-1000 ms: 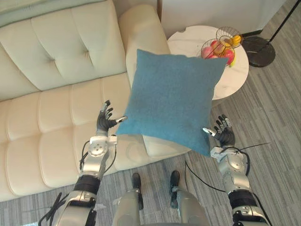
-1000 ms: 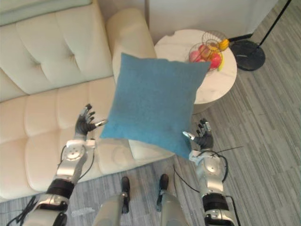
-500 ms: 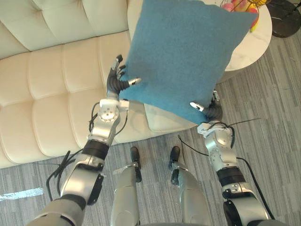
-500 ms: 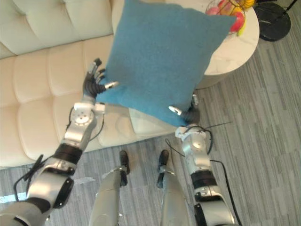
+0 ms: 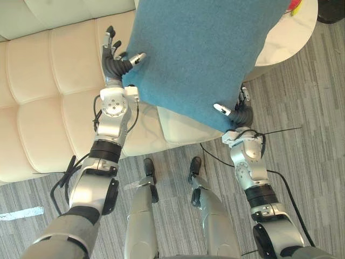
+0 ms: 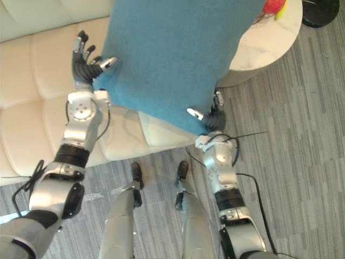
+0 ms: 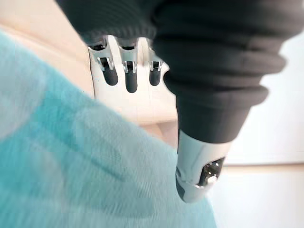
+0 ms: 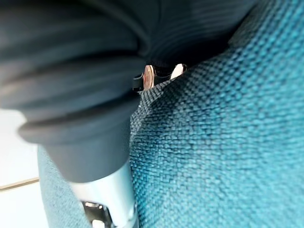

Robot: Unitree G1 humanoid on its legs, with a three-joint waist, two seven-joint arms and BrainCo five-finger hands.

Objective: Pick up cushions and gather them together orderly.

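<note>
- Cream tufted leather sofa (image 5: pixel 48 97): occupies the left side of the eye views. Its seat cushions run under the raised arms.
- Left hand (image 5: pixel 114 65): raised above the sofa seat, at the lower left corner of the cushion. The fingers (image 7: pixel 126 71) are straight and spread, pointing up just beside the fabric edge. The thumb (image 7: pixel 199 175) lies across the front face of the fabric. The hand is open and bears against the cushion rather than closing round it.
- Teal square woven-fabric cushion (image 5: pixel 199 54): resting on the sofa between the two hands, tilted, with its flat face toward the head camera. Its lowest corner is at the right hand. Its upper edge runs out of the top of the eye views. It lies on the sofa's right end and hides part of the table.
- Right hand (image 5: pixel 242 114): at the lowest corner of the cushion. The thumb lies on the front face; the visible fingers stand upright along the right edge. The hand is open, and in the right wrist view its dark cover lies against the weave.
- Round white stone-topped side table (image 5: pixel 291 32): upper right, partly behind the cushion.
- Red and yellow fruit (image 6: pixel 272 5): on the table, at the top edge.
- Grey plank floor (image 5: pixel 312 135): right side and bottom.
</note>
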